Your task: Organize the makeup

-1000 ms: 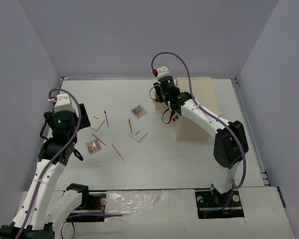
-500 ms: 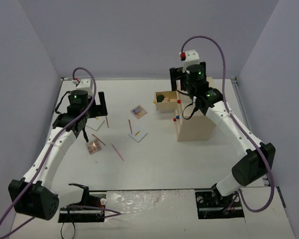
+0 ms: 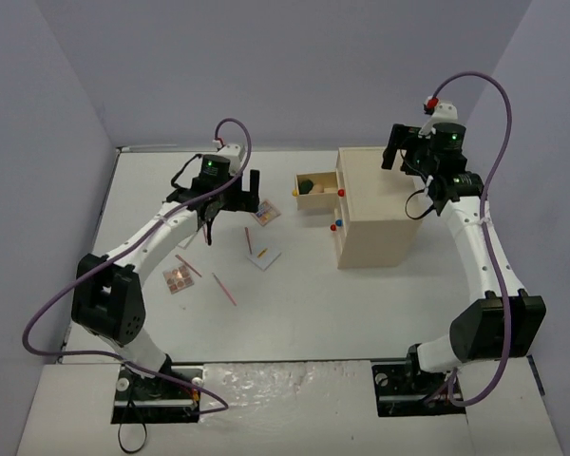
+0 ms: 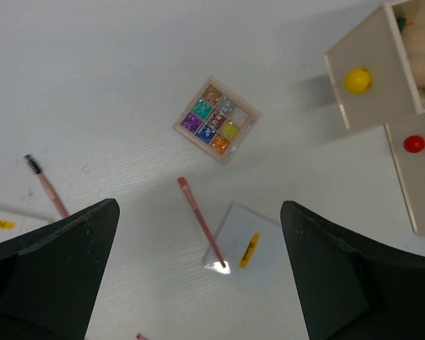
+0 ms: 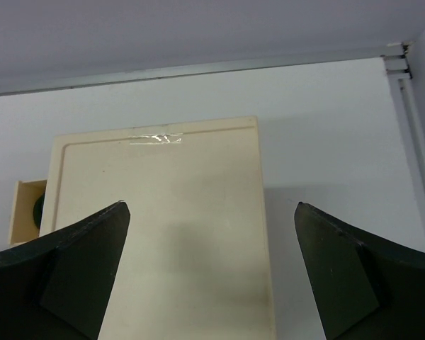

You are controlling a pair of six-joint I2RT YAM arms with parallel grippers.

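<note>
Two pieces look stowed: a dark green round disc (image 3: pixel 306 187) and a beige sponge (image 4: pixel 419 55) sit in the pulled-out yellow-knobbed drawer (image 4: pixel 382 92) of the beige wooden box (image 5: pixel 163 234), off to one side of the left gripper (image 4: pixel 198 212). Its jaws gape, holding nothing. Beneath them lie a colourful eyeshadow palette (image 4: pixel 217 120), a thin pink pencil (image 4: pixel 200 222) and a white square card (image 4: pixel 263 276), all unsorted. The right gripper (image 5: pixel 211 209) hangs over the box, jaws wide and empty.
</note>
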